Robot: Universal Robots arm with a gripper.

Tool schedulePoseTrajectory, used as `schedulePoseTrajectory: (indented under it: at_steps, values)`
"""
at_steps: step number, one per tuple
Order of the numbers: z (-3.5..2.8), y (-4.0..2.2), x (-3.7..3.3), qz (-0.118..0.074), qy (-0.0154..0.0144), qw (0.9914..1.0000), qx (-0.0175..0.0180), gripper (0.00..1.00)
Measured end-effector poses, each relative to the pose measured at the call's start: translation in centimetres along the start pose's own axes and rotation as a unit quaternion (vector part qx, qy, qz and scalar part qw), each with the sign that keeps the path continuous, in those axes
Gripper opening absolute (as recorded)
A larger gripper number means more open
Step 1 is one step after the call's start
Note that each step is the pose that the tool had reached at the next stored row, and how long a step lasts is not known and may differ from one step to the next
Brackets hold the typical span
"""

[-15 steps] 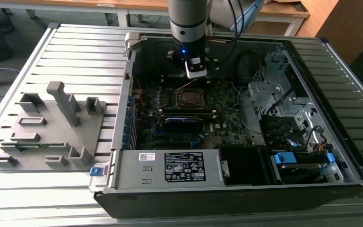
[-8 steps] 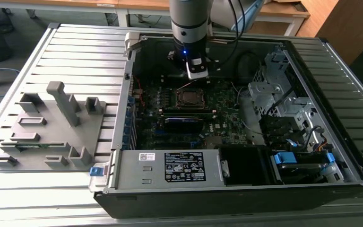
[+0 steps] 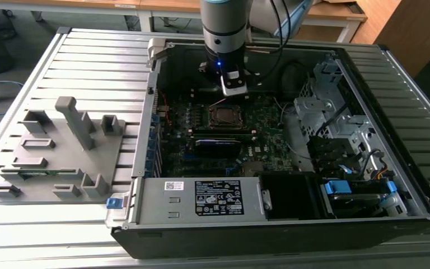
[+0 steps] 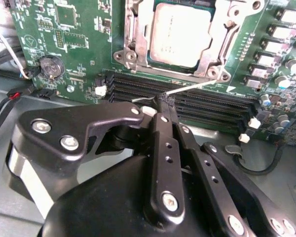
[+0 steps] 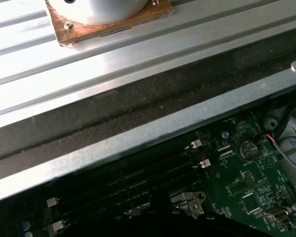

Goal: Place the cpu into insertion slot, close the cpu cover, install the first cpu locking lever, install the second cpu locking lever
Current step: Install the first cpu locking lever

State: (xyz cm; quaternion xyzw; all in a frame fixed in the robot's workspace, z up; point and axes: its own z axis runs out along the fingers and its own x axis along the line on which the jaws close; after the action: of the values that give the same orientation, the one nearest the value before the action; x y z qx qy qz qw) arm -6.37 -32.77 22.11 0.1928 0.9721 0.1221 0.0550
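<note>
The gripper sat closest, its jaws pressed together and its tip touching a thin silver lever. Under it stood the open case, and inside that lay the green board. Toward the board's far edge was the slot. The cover lay flat over it, with the cpu inside.

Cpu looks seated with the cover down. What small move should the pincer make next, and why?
Probably swing the locking lever down toward its latched position. The cpu lies seated under the lowered cpu cover, and the pincer appears shut on the lever's free end, which looks not yet latched.
</note>
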Motion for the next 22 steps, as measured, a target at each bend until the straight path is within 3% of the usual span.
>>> schedulePoseTrajectory:
  at_steps: [5,16,22]
  values:
    - [0.18,-0.13,-0.02,-0.001,-0.0044,0.99997,-0.0064,0.11]
    - [0.47,-0.21,0.00,-0.001,-0.0053,0.99996,-0.0068,0.11]
    - [0.73,-0.27,0.00,0.001,-0.0089,0.99995,-0.0035,0.11]
